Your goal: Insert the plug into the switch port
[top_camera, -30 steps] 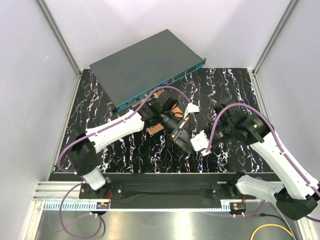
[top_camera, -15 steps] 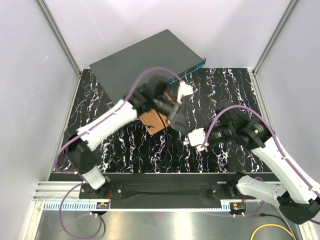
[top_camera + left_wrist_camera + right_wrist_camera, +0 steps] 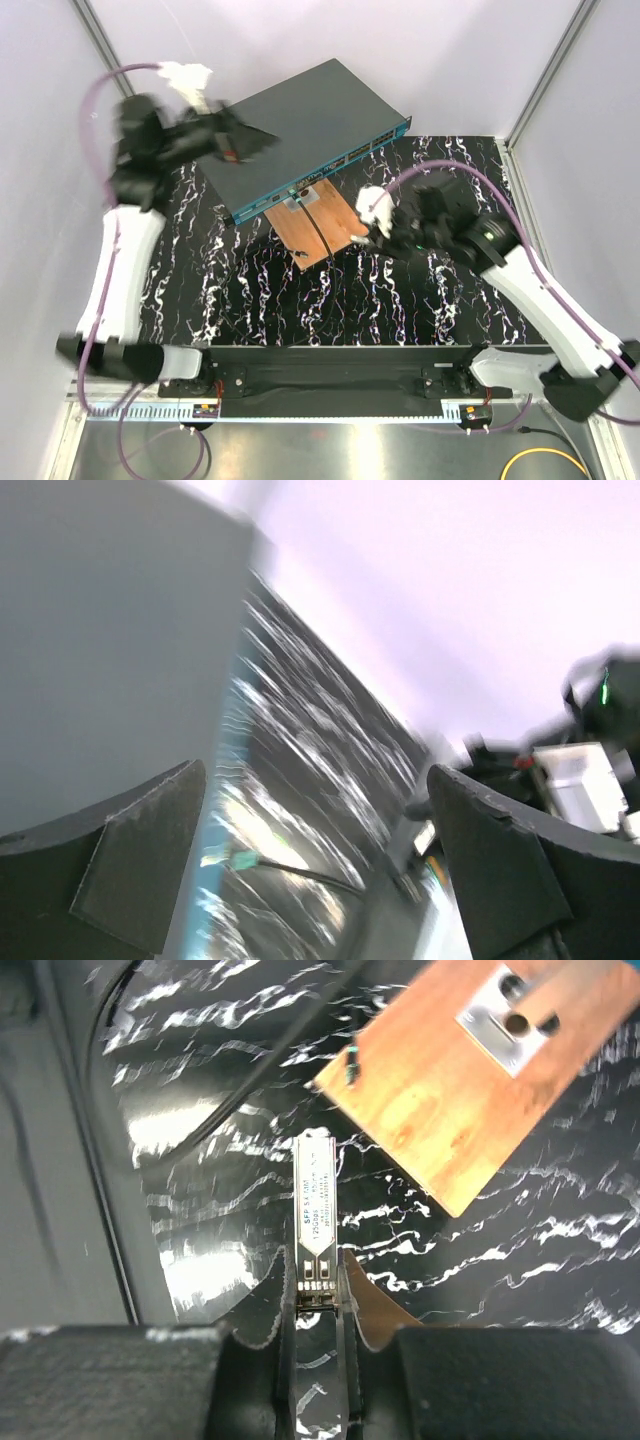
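Note:
The switch (image 3: 300, 115), a flat dark grey box with a teal front face (image 3: 330, 165), lies at an angle at the back of the table. My right gripper (image 3: 318, 1295) is shut on the plug (image 3: 315, 1210), a slim silver module that points forward well above the black marbled mat. In the top view that gripper (image 3: 368, 232) hangs by the right corner of a copper-brown board (image 3: 325, 230), in front of the switch's face. My left gripper (image 3: 255, 140) is open and empty, raised over the switch's far left part. Its view is blurred and shows the grey top (image 3: 100, 630).
The copper-brown board (image 3: 470, 1070) carries a small metal bracket (image 3: 510, 1025), and a thin black cable (image 3: 318, 232) runs across it. White walls with aluminium posts enclose the mat on three sides. A black rail runs along the near edge by the arm bases.
My left arm has swung from the middle of the mat up to the far left, and its jaws have opened wide. My right gripper has carried the plug left and farther back, up to the board.

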`<state>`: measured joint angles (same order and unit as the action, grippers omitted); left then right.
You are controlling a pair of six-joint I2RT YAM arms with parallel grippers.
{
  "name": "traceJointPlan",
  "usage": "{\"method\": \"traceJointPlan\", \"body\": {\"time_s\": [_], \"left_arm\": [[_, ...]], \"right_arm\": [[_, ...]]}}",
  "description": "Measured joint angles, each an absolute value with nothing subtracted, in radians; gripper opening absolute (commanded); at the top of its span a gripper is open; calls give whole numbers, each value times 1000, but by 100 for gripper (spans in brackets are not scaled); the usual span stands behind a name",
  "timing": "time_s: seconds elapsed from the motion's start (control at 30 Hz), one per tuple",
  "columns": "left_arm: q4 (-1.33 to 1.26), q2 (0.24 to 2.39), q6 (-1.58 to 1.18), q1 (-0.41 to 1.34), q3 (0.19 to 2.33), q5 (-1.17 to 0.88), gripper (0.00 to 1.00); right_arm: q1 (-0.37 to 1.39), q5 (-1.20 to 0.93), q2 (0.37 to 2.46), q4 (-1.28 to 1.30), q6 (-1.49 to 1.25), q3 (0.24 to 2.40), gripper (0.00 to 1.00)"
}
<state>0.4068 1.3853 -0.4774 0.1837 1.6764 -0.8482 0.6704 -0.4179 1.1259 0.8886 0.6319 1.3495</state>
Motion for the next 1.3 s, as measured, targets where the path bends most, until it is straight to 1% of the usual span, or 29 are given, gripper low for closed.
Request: {"method": "traceJointPlan", "body": {"time_s": [0.13, 0.23, 0.33, 0.53, 0.67, 0.83, 0.97, 1.3], "left_arm": [[280, 1193, -545, -55, 1562, -768, 99], [263, 1075, -559, -158, 1508, -722, 99], [277, 976, -554, -213, 1436, -672, 99], [350, 869, -562, -231, 1254, -564, 99], [373, 849, -614, -231, 1108, -513, 99], [363, 852, -693, -231, 994, -505, 99], [339, 853, -738, -231, 953, -516, 99], [271, 860, -791, -232, 947, -543, 99]], "right_arm": [[672, -303, 1264, 856, 464, 1452, 0], [672, -191, 1354, 844, 334, 1532, 0], [672, -76, 1434, 832, 222, 1608, 0], [672, 94, 1533, 831, 81, 1694, 0], [672, 139, 1549, 836, 27, 1707, 0], [672, 154, 1566, 836, -9, 1745, 0], [672, 156, 1586, 835, -21, 1781, 0], [672, 155, 1647, 836, -36, 1837, 0]]}}
